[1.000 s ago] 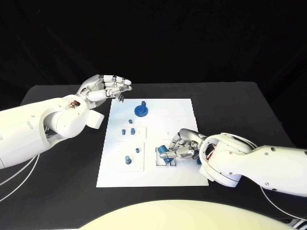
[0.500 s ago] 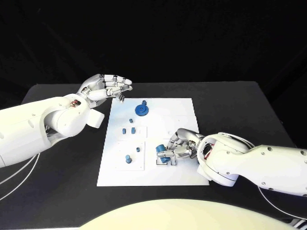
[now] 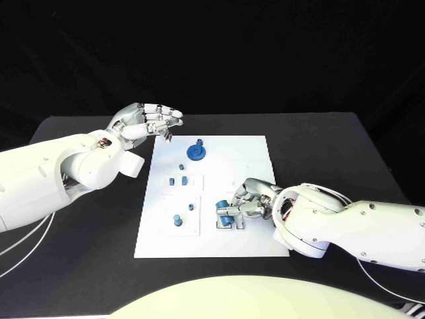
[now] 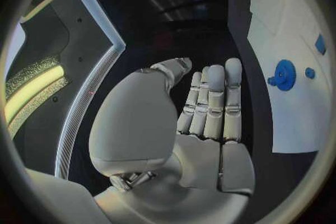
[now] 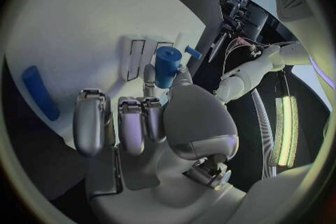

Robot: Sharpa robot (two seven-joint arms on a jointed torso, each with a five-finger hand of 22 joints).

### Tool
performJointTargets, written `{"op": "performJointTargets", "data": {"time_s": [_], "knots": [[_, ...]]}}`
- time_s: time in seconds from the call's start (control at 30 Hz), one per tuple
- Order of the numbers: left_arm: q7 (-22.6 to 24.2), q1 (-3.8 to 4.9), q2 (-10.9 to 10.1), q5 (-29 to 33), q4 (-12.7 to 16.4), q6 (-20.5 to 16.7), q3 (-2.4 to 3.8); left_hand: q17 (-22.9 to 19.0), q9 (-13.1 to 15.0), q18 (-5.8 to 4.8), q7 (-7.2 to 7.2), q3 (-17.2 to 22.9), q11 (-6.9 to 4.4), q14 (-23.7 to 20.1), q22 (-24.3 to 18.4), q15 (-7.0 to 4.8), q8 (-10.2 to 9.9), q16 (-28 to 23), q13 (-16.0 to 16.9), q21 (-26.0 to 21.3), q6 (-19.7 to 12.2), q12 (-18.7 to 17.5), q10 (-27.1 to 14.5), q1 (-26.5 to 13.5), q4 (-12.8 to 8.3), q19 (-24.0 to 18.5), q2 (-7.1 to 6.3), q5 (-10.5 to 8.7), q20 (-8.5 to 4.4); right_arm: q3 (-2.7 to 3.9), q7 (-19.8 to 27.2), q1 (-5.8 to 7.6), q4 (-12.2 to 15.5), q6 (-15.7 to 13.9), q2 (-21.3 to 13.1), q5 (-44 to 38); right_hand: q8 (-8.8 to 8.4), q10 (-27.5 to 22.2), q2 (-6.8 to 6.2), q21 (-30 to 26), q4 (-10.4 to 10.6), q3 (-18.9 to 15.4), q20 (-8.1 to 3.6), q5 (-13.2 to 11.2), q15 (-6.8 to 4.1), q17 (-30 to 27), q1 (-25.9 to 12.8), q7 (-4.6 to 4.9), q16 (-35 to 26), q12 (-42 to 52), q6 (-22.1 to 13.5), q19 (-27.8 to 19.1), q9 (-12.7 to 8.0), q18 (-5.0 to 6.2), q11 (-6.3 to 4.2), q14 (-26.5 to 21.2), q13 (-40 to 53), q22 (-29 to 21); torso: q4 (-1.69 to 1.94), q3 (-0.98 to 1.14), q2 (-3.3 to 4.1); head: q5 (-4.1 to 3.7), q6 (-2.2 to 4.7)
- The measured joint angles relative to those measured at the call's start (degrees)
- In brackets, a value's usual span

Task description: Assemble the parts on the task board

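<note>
The white task board [image 3: 251, 153] lies in the middle of the black table. My right hand [image 3: 248, 205] hovers over its near right part and pinches a short blue cylinder [image 5: 168, 65] [image 3: 228, 214] between thumb and a finger, close to two narrow slots [image 5: 137, 56] in the board. A long blue bar [image 5: 41, 99] lies flat on the board beside that hand. A blue gear [image 3: 195, 154] [image 4: 283, 74] sits at the board's far end. Small blue pegs [image 3: 177, 220] stand on the left side. My left hand [image 3: 147, 121] is raised off the board's far left corner, fingers curled in on nothing.
More small blue parts [image 3: 184, 178] stand in the board's left middle, and a small peg [image 3: 199, 142] is just beyond the gear. Black table [image 3: 88, 266] surrounds the board, with its far edge behind the left hand.
My right hand has shifted slightly to the left over the board with the blue cylinder. The left hand has stayed put.
</note>
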Motion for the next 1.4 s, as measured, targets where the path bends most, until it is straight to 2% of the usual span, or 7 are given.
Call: {"op": "performJointTargets", "data": {"time_s": [0.2, 0.63, 0.77, 1.0, 1.17, 1.27, 1.4], "knots": [[-0.20, 0.00, -0.04, -0.02, 0.00, 0.03, 0.00, 0.00, 0.00, 0.00, 0.00, 0.00, 0.00, 0.00, 0.00, 0.00, 0.00, 0.00, 0.00, 0.00, 0.00, 0.00, 0.00, 0.00, 0.00, 0.00, 0.00, 0.00, 0.00, 0.01, -0.17, -0.01, 0.30, 0.54, -0.23, -0.27, 0.00, 0.00, -0.47, -0.25, 0.03, -0.32, 0.00, 0.00, 0.00, 0.00, -0.47, 0.00, 0.00, -0.14, 0.00, 0.00, 0.00, 0.00, 0.00, 0.00, -0.01, 0.05, -0.02, 0.00, 0.00, 0.12, -0.04], [-0.59, 0.01, -0.07, -0.05, 0.00, 0.12, 0.00, 0.00, 0.00, 0.00, 0.00, 0.00, 0.00, 0.00, 0.00, 0.00, 0.00, 0.00, 0.00, 0.00, 0.00, 0.00, 0.00, 0.00, 0.00, 0.00, 0.00, 0.00, 0.00, 0.00, -0.42, -0.09, 1.01, 1.21, -0.60, -0.52, -0.01, 0.00, -0.45, -0.25, 0.03, -0.32, 0.01, -0.01, 0.00, -0.01, -0.43, 0.00, 0.00, -0.14, 0.00, 0.00, 0.01, 0.00, 0.01, 0.00, 0.00, 0.04, -0.02, 0.03, 0.01, 0.21, -0.32], [-0.68, 0.01, -0.08, -0.06, -0.02, 0.14, 0.00, 0.00, 0.00, 0.00, 0.00, 0.00, 0.00, 0.00, 0.00, 0.00, 0.00, 0.00, 0.04, 0.00, 0.00, 0.00, 0.00, 0.00, 0.00, 0.00, 0.00, 0.00, 0.00, 0.00, -0.45, -0.09, 1.19, 1.22, -0.67, -0.55, -0.02, 0.00, 1.22, -0.25, 0.03, -0.32, 0.01, -0.01, 0.00, -0.01, -0.57, 0.00, 0.00, -0.14, 0.00, 0.00, 0.21, 0.00, 0.01, 0.00, 0.01, 0.04, -0.01, 0.03, 0.02, 0.21, -0.37], [-0.79, 0.00, -0.11, -0.07, -0.07, 0.15, -0.01, 0.00, -0.01, 0.00, 0.00, 0.00, 0.00, 0.00, 0.01, 0.00, 0.00, 0.00, 0.04, 0.00, 0.00, 0.00, 0.00, 0.00, 0.00, 0.00, 0.00, 0.00, 0.00, 0.00, -0.49, -0.09, 1.19, 1.20, -0.69, -0.62, -0.02, 0.00, 1.29, -0.25, 0.03, -0.32, 0.01, -0.01, 0.00, -0.01, -0.49, 0.00, 0.00, -0.14, 0.00, 0.00, 0.24, 0.00, 0.01, 0.00, 0.01, 0.03, 0.00, 0.01, 0.01, 0.32, -0.29], [-0.85, 0.00, -0.13, -0.07, -0.08, 0.15, -0.01, 0.00, -0.01, 0.00, 0.00, 0.00, 0.00, 0.00, 0.01, 0.00, 0.00, 0.00, 0.03, 0.00, 0.00, 0.00, 0.00, 0.00, 0.00, 0.00, 0.00, 0.00, 0.00, 0.00, -0.55, -0.09, 1.02, 1.08, -0.71, -0.85, -0.02, 0.00, 2.49, -0.49, 0.03, -1.93, 0.01, -0.01, 0.00, -0.01, -1.73, 0.00, 0.00, -0.22, 0.00, 0.00, 0.48, 0.00, 0.01, 0.00, 0.02, 0.03, 0.00, 0.01, -0.01, 0.24, -0.21], [-0.89, 0.02, -0.14, -0.07, -0.09, 0.15, -0.01, 0.00, -0.01, 0.00, 0.00, 0.00, 0.00, 0.00, 0.01, 0.00, 0.00, 0.00, 0.03, 0.00, 0.00, 0.00, 0.00, 0.00, 0.00, 0.00, 0.00, 0.00, 0.00, 0.00, -0.59, -0.09, 0.97, 1.04, -0.72, -1.03, -0.02, 0.00, 2.51, -0.49, 0.04, -2.86, 0.01, -0.01, 0.00, -0.01, -3.58, 0.00, 0.00, -0.44, 0.00, 0.00, 0.62, 0.00, 0.01, 0.00, 0.02, 0.02, -0.01, 0.01, -0.01, 0.20, -0.15], [-0.95, 0.01, -0.16, -0.08, -0.10, 0.15, -0.01, 0.00, -0.01, 0.00, 0.00, 0.00, 0.00, 0.00, 0.01, 0.00, 0.00, 0.00, 0.03, 0.00, 0.00, 0.00, 0.00, 0.00, 0.00, 0.00, 0.00, 0.00, 0.00, 0.00, -0.59, -0.09, 1.00, 1.03, -0.79, -1.25, 0.00, 0.00, 2.33, -0.49, 0.07, -2.96, 0.01, -0.01, 0.00, 0.03, -3.81, 0.00, 0.00, -0.45, 0.00, 0.00, 0.62, 0.00, 0.01, 0.00, 0.01, 0.02, -0.02, 0.00, -0.02, 0.19, -0.14]]}}
